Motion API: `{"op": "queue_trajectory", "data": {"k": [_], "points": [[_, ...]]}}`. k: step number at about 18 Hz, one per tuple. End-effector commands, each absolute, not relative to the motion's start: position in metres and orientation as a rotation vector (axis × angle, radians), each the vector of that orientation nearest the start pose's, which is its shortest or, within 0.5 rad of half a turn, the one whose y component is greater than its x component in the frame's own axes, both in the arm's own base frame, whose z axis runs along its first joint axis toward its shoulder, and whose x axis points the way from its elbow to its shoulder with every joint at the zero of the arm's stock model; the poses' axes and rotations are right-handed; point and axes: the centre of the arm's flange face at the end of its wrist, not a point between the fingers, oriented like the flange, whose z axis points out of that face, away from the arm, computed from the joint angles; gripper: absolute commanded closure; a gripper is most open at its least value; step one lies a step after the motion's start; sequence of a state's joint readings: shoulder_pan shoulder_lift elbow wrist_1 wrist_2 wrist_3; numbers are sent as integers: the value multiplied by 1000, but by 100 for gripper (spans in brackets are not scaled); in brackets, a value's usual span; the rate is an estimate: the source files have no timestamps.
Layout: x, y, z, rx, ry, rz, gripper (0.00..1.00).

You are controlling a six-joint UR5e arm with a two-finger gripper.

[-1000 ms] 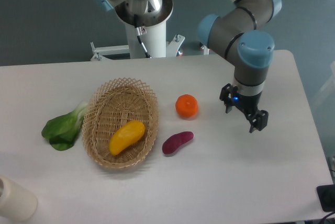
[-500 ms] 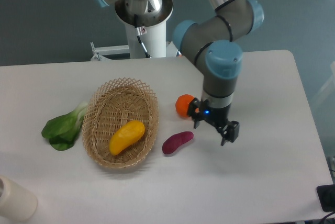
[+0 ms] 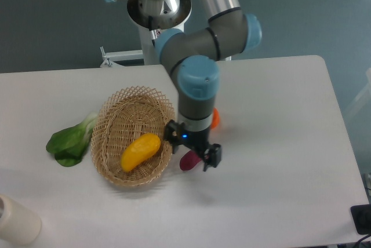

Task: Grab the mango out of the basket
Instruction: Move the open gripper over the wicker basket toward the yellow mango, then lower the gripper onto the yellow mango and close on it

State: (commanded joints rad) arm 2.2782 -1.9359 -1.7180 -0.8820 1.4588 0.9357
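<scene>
We see the table [image 3: 278, 190] carrying the basket [image 3: 110, 121], which sits to the left of the gripper [image 3: 192, 148]. Only the mango [image 3: 140, 150] lies in the basket, in its lower part, just left of the gripper. The arm [image 3: 197, 80] bends down from above, wrist vertical, and the gripper hangs beside the basket's right rim with its fingers apart, holding nothing. The purple vegetable [image 3: 188, 160] is partly hidden under it, the orange fruit [image 3: 215, 119] behind the wrist.
</scene>
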Motion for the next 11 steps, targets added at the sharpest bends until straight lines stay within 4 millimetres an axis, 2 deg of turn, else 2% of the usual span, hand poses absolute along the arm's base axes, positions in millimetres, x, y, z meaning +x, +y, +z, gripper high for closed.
{"op": "queue_trajectory", "data": {"k": [2,4,6,11], "points": [[-256,562,275,-2933,412,42,0],[-251,564,273,-2932,424,33,0],[-236,569,268,-2939,460,22,0],[-221,558,249,-2974,473,-38,0]]}}
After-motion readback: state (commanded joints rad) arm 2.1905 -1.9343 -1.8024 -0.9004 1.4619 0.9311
